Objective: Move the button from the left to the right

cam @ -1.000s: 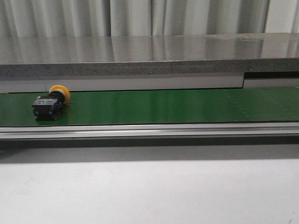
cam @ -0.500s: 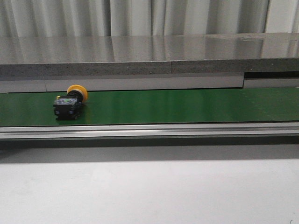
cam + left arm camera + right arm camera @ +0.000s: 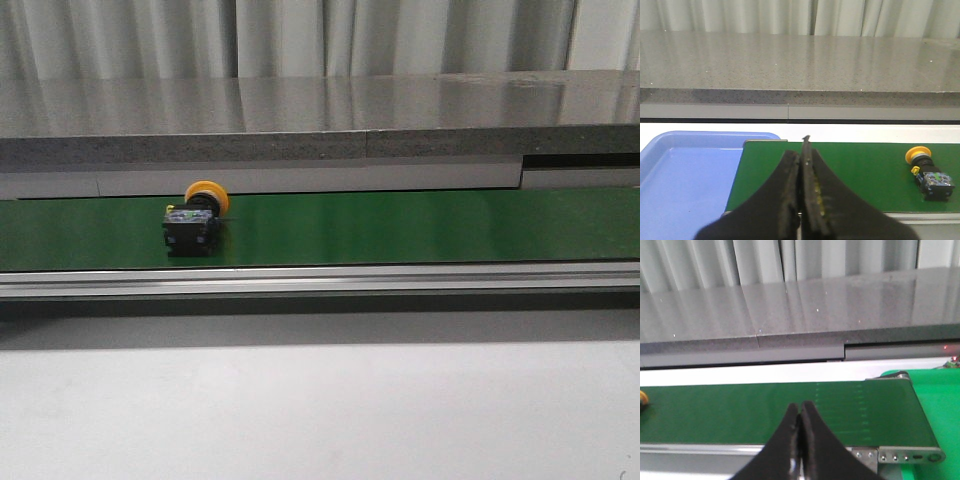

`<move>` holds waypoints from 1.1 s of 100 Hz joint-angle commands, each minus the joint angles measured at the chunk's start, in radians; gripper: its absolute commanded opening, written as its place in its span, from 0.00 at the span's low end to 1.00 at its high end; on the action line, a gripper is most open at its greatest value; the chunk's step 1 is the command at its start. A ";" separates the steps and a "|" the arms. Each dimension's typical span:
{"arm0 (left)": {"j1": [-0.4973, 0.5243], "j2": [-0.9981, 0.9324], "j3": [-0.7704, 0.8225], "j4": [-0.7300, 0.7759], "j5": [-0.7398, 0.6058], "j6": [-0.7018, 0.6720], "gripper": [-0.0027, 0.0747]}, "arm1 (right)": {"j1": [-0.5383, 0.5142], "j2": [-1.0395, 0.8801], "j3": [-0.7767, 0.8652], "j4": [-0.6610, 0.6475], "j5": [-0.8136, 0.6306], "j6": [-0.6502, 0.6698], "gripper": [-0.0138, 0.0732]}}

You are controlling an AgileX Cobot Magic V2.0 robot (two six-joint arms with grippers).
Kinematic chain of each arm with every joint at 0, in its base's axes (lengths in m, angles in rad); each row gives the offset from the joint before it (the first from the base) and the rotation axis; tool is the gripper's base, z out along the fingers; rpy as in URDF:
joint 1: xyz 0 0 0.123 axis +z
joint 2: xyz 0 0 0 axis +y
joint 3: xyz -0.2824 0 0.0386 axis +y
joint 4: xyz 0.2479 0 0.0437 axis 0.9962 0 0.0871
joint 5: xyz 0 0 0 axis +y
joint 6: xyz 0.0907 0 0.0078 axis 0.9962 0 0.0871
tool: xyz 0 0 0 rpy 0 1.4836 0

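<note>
Ahead of me a long green conveyor belt (image 3: pixel 400 228) is stretching across the front view, with a silver aluminium rail (image 3: pixel 320 280) running along its near edge. Behind it a grey speckled stone counter (image 3: pixel 320 120) is catching reflections from pale pleated curtains (image 3: pixel 300 35). Off the belt's left end a shallow blue plastic tray (image 3: pixel 685 175) is sitting just beside it. At the right end, a bright green surface (image 3: pixel 940 405) is showing next to the belt's bolted metal end bracket (image 3: pixel 900 456).
</note>
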 commanded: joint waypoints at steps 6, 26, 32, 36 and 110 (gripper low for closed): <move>-0.010 0.007 -0.028 -0.009 -0.078 0.002 0.01 | -0.002 0.180 -0.178 0.000 0.129 -0.004 0.08; -0.010 0.007 -0.028 -0.009 -0.078 0.002 0.01 | -0.002 0.454 -0.371 0.003 0.287 -0.004 0.08; -0.010 0.007 -0.028 -0.009 -0.078 0.002 0.01 | -0.002 0.524 -0.428 0.009 0.310 -0.004 0.08; -0.010 0.007 -0.028 -0.009 -0.078 0.002 0.01 | -0.002 0.571 -0.457 0.021 0.328 -0.004 0.08; -0.010 0.007 -0.028 -0.009 -0.078 0.002 0.01 | -0.002 0.816 -0.556 0.071 0.404 -0.004 0.79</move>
